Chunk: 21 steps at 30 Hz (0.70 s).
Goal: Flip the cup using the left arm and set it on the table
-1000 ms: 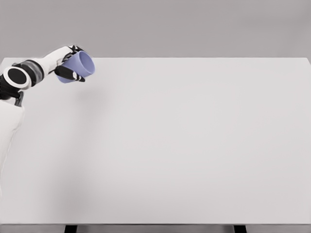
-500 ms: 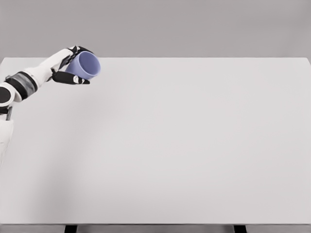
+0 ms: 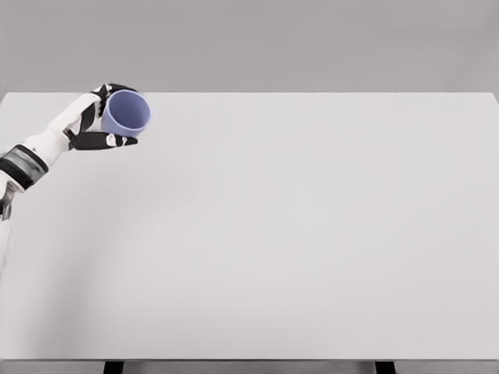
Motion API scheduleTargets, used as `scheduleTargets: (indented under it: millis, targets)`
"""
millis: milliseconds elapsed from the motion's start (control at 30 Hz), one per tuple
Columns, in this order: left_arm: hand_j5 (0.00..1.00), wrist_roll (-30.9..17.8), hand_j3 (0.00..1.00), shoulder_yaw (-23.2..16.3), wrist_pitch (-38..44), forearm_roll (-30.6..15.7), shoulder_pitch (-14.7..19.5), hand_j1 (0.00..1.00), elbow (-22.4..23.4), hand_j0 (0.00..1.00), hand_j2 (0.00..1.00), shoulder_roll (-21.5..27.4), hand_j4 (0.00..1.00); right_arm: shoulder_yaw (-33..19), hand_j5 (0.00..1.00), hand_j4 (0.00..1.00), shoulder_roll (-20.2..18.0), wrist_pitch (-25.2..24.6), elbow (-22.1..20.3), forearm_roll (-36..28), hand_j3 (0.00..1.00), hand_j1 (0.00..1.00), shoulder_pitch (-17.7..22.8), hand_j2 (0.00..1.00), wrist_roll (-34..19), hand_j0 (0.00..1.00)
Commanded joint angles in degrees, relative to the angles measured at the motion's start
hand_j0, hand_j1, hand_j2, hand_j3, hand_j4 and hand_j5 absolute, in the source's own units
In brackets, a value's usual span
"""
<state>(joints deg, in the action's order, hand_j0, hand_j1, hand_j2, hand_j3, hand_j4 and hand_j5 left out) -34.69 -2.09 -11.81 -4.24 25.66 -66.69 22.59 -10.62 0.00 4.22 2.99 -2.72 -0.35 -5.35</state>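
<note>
A lavender-blue cup (image 3: 125,114) is held tilted on its side above the far left of the white table (image 3: 296,234), its open mouth facing the camera and slightly right. My left hand (image 3: 104,117) is shut on it: fingers wrap over the top and back, and the thumb (image 3: 103,140) lies below the cup. The white forearm runs down to the left edge of the head view. The cup does not touch the table. The right arm is out of view.
The table's back edge runs just behind the hand. A plain grey wall (image 3: 312,39) stands behind it. Two dark table legs (image 3: 114,366) show under the front edge.
The left arm has drawn back toward the left edge, lowering the elbow out of view. The cup has turned so its mouth faces the camera more squarely.
</note>
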Motion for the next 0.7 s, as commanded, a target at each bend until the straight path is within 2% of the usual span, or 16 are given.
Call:
scheduleTargets:
  millis: [0, 300, 367, 500, 667]
  targets:
    - [0.54, 0.85, 0.54, 0.16, -2.43, -2.7, 0.0, 0.54, 1.12, 0.54, 0.54, 0.0, 0.54, -0.02, 1.0, 1.0, 0.0, 0.0, 0.0, 0.0, 1.0, 1.0, 0.0, 1.0, -0.01, 1.0]
    - [0.55, 2.34, 0.55, 0.07, -8.66, -13.06, -4.48, 0.55, 1.3, 0.55, 0.55, -0.18, 0.55, -0.02, 1.0, 1.0, 0.0, 0.0, 0.0, 0.0, 1.0, 1.0, 0.0, 1.0, -0.01, 1.0]
    - [0.55, 2.34, 0.55, 0.07, -8.93, -15.88, -5.8, 0.55, 1.29, 0.55, 0.55, -0.01, 0.55, -0.02, 1.0, 1.0, 0.0, 0.0, 0.0, 0.0, 1.0, 1.0, 0.09, 1.0, -0.01, 1.0]
    - [0.55, 2.34, 0.55, -0.02, -8.93, -18.17, -7.64, 0.55, 1.12, 0.55, 0.55, 0.0, 0.55, 0.07, 1.0, 1.0, 0.0, 0.0, 0.0, 0.0, 1.0, 1.0, 0.0, 1.0, -0.01, 1.0]
    - [0.55, 2.52, 0.55, -0.46, -8.4, -23.97, -8.7, 0.55, 1.29, 0.55, 0.55, 0.0, 0.55, -0.02, 1.0, 1.0, 0.0, 0.0, 0.0, 0.0, 1.0, 1.0, 0.09, 1.0, -0.01, 1.0]
